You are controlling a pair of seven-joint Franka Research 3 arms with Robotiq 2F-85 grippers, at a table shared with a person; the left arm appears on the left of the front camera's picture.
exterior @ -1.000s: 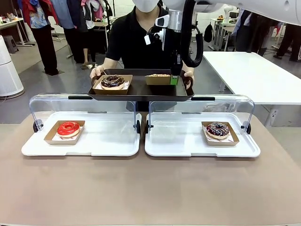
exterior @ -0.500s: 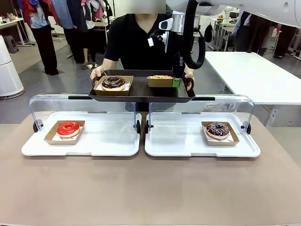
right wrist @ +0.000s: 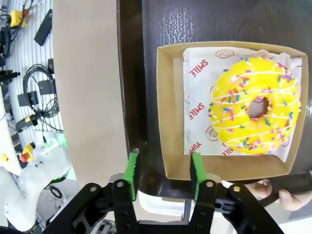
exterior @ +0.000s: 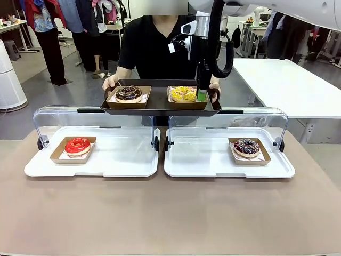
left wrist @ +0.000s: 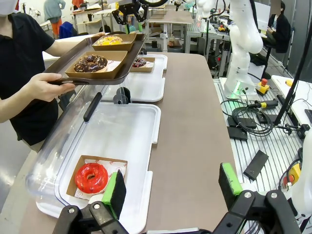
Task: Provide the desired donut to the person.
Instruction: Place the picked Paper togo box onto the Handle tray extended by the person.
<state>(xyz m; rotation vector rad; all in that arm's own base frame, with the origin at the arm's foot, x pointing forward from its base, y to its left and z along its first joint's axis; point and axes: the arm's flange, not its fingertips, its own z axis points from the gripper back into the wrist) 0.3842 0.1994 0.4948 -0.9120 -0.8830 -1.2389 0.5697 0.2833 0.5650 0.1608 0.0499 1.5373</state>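
Two green-padded fingers of right gripper (right wrist: 162, 170) spread apart, straddling wall of brown cardboard box (right wrist: 168, 146) holding yellow sprinkled donut (exterior: 184, 93) on dark brown rectangular tray (exterior: 160, 106), held by person (exterior: 152, 45). Left gripper (left wrist: 173, 187) jaws wide apart, empty.

Bright, even indoor light all round, most likely from overhead, nothing dim anywhere. Soft, short shadows only, tucked right under the dark tray (exterior: 160, 104) and under the cardboard boxes below it. Pale glare streaks along the clear lids (exterior: 93, 120) just below that tray, plus a milky sheen on the white trays (exterior: 224, 165) beneath. Front view pretty sharp near the tray, softer and a bit washed out well behind it. Wrist views clearly wide-angle: straight edges bowing toward the frame borders, green pads (right wrist: 131, 168) at the bottom slightly soft, yellow donut (right wrist: 256, 112) on the tray crisp.
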